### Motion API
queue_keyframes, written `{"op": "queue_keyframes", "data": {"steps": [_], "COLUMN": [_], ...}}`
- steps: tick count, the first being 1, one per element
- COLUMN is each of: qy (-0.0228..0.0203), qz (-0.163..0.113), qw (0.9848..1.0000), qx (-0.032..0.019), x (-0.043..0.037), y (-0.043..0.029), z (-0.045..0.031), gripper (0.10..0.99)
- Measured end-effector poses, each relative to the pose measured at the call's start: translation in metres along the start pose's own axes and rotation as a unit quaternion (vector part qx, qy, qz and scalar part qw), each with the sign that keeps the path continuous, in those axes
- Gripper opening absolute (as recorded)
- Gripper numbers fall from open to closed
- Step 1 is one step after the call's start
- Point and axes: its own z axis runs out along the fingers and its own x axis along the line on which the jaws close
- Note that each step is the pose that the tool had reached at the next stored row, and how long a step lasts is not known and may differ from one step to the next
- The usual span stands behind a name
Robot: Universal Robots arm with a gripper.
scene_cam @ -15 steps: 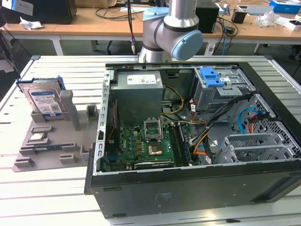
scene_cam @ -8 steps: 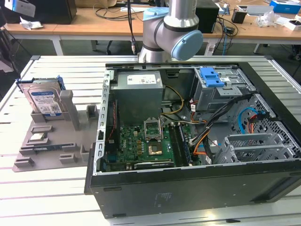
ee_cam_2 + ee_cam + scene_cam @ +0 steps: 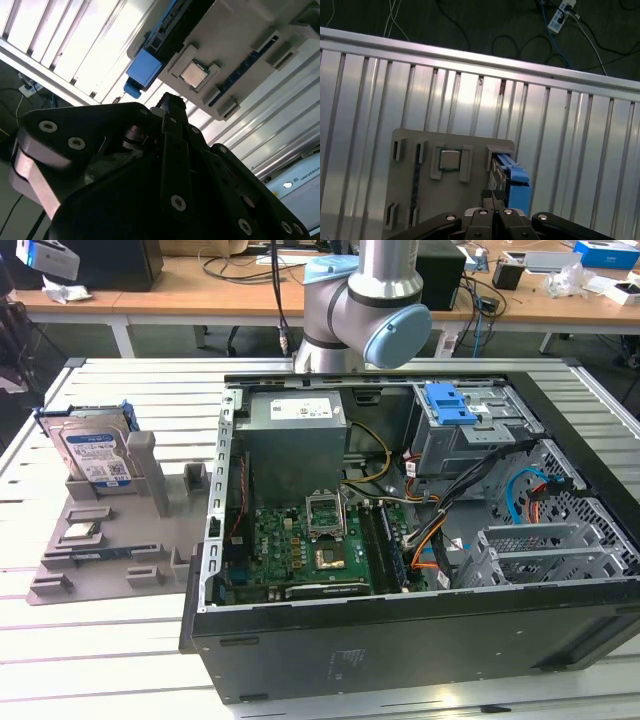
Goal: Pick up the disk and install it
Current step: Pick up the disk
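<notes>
- Disk stands on edge in a slot at the far left corner of a grey moulded holder, which lies near the worktop's edge on the exterior view's left.
- In both wrist views the gripper hangs above that holder, jaws pressed together on nothing, apart from the disk's blue frame.
- A square metal chip sits in a holder pocket near the disk.
- The worktop is ribbed aluminium slats. An open black computer case lies beside the holder, showing a green board and a grey metal box.
- Wooden desks and cables fill the background.
</notes>
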Motion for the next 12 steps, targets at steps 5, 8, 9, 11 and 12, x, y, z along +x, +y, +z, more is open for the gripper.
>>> {"op": "queue_keyframes", "data": {"steps": [5,8,9,11,12], "qy": [-0.001,-0.0017,-0.0019,-0.0023,-0.0025], "qz": [0.043,0.075,0.087,0.103,0.114], "qw": [0.9991,0.9972,0.9962,0.9947,0.9934], "qx": [0.0011,0.0018,0.0021,0.0025,0.0028], "x": [0.0,0.0,0.0,0.0,0.0], "y": [0.0,0.0,0.0,0.0,0.0], "z": [0.0,0.0,0.0,0.0,0.0], "gripper": [0.106,0.106,0.106,0.106,0.106]}}
